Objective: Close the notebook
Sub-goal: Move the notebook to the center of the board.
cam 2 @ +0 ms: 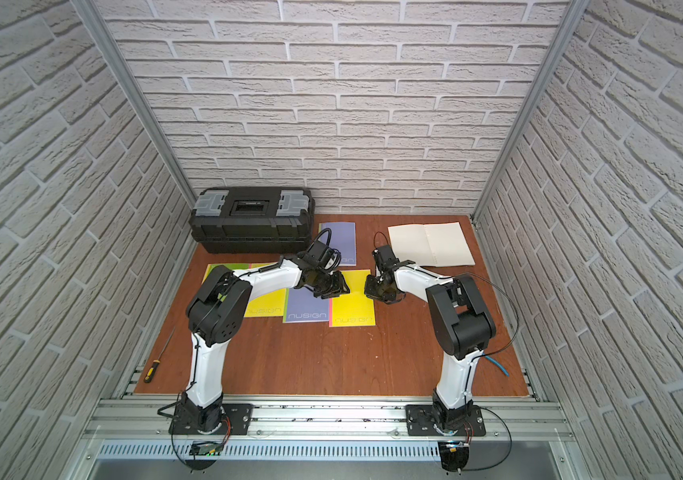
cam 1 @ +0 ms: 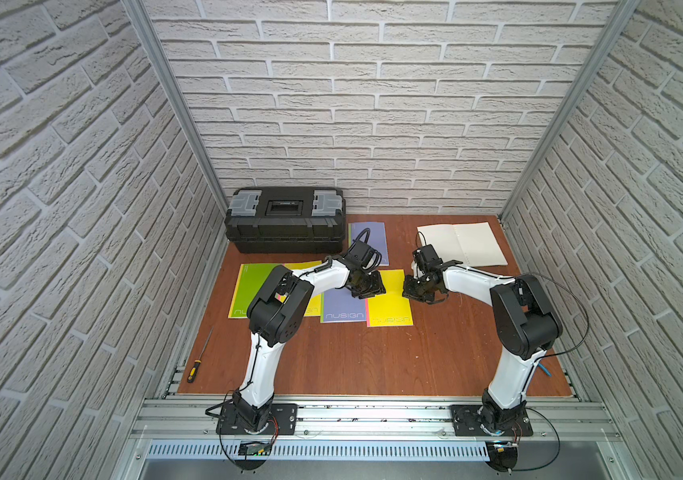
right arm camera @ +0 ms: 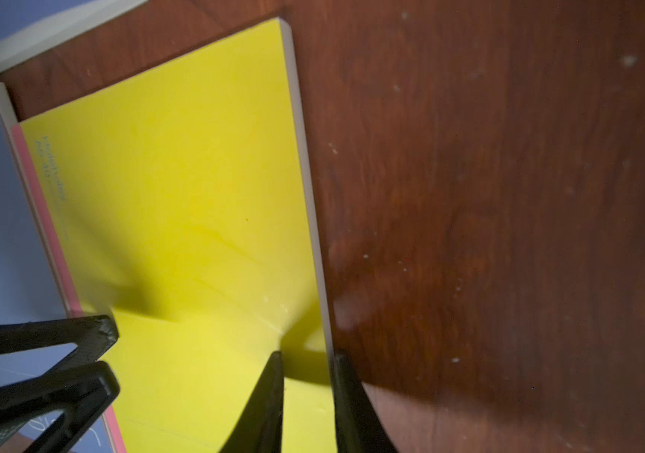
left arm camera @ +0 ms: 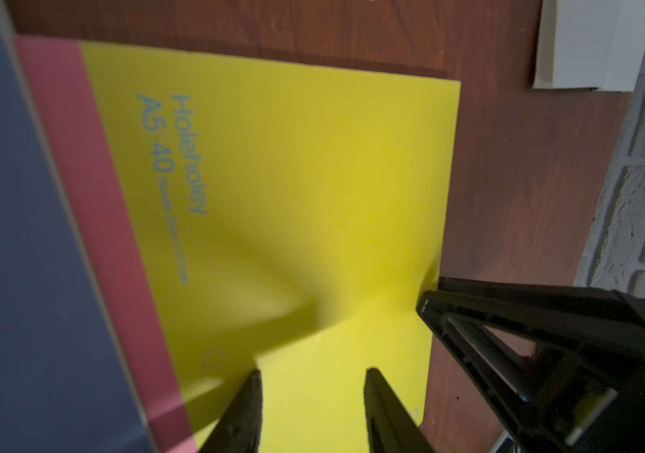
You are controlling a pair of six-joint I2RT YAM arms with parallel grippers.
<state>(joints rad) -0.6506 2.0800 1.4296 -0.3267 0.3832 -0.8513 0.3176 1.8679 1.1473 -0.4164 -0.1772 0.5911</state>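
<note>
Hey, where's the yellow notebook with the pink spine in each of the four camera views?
In a top view: yellow notebook mid-table, at the end of the notebook row.
In a top view: yellow notebook in the same mid-table spot.
Left wrist: yellow notebook large, cover text readable.
Right wrist: yellow notebook large, white page edge showing.
Shared landmark: purple notebook along its pink spine.

toolbox (cam 1: 286, 224) back left on desk (cam 1: 373, 361); open notebook (cam 1: 462, 244) back right; row of closed notebooks (cam 1: 389, 307) before toolbox; screwdriver (cam 1: 198, 361) front left, beside desk edge.
</note>
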